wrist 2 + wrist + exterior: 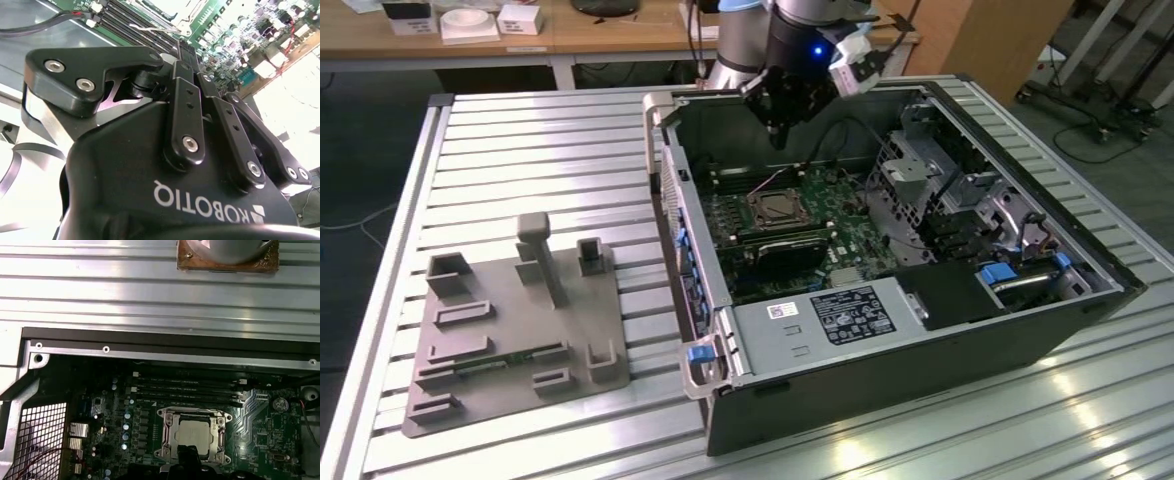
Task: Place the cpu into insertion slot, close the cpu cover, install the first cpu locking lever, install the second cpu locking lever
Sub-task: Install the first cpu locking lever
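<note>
Hovering over the open black metal PC tower case (961, 330), the black two-finger gripper (779, 136) hung above the green motherboard (843, 215), apart from it. Fingers looked pressed together in second wrist view, nothing held. The small flat square cpu (194, 432) w/ pale silver-tan top sat in its socket. The thin silvery-grey metal-frame cpu cover (169, 436) lay flat around it. Lever state: couldn't tell. In first wrist view, gripper tips showed over one socket edge. Case sat on a ribbed aluminium table (534, 150), beside a grey moulded fixture plate (507, 335).
</note>
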`<state>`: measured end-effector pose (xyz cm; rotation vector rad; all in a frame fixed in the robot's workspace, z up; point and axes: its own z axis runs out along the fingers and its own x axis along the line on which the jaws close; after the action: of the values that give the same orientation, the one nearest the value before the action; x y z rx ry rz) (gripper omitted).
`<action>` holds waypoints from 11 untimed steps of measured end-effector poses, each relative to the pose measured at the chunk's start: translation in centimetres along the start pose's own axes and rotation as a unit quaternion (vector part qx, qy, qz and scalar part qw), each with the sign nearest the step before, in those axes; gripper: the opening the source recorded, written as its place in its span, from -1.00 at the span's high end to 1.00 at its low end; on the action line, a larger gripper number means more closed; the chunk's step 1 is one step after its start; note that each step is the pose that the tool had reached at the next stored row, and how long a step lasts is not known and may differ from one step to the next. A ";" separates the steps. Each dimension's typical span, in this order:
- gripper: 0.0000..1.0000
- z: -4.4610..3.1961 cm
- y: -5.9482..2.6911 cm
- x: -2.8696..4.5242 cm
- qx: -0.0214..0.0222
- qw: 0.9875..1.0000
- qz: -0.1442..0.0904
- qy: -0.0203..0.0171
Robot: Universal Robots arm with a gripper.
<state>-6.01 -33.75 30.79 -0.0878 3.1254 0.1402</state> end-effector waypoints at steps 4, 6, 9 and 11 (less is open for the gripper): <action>0.80 0.75 0.17 0.00 0.000 1.000 0.000 0.000; 0.80 1.12 0.23 0.00 0.000 1.000 0.000 0.000; 0.80 1.67 0.31 0.00 0.000 1.000 0.000 0.000; 0.80 2.05 0.38 0.00 0.000 1.000 0.000 0.000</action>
<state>-6.01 -33.18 28.78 -0.0878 3.1255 0.1399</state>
